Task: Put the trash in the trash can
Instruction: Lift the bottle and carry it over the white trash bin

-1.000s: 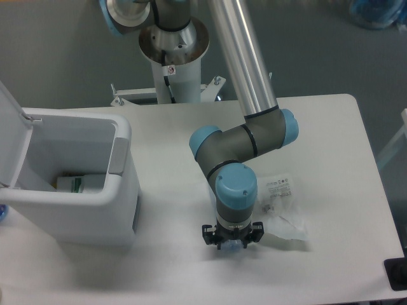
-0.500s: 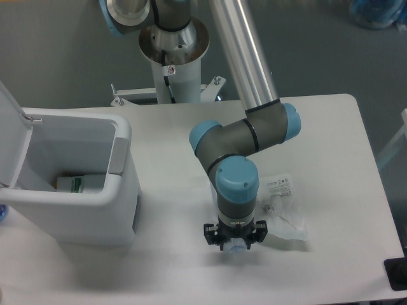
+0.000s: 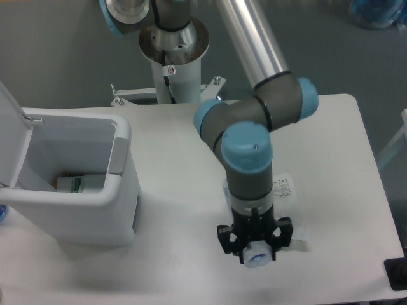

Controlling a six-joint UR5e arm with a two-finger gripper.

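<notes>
The trash can [image 3: 76, 190] stands on the left part of the bench [image 3: 172, 267], lid open, with a small carton [image 3: 77, 183] inside it. The plastic bag [image 3: 286, 190] lies on the bench's right part, well apart from the can. The gripper [image 3: 256, 252], holding the bottle [image 3: 257, 259], hangs over the bag's near edge.

Bottle [image 3: 257, 257]: clear bluish plastic, showing only at its pale round end under the tool, rest hidden, so can't tell if it's touching the desk. Plastic bag [image 3: 287, 190]: flat, transparent, printed labels up, lying on the desk right of the bottle, partly covered. Trash can [image 3: 121, 190]: white, boxy, sitting at desk's left edge, lid standing open, something already lying inside.
</notes>
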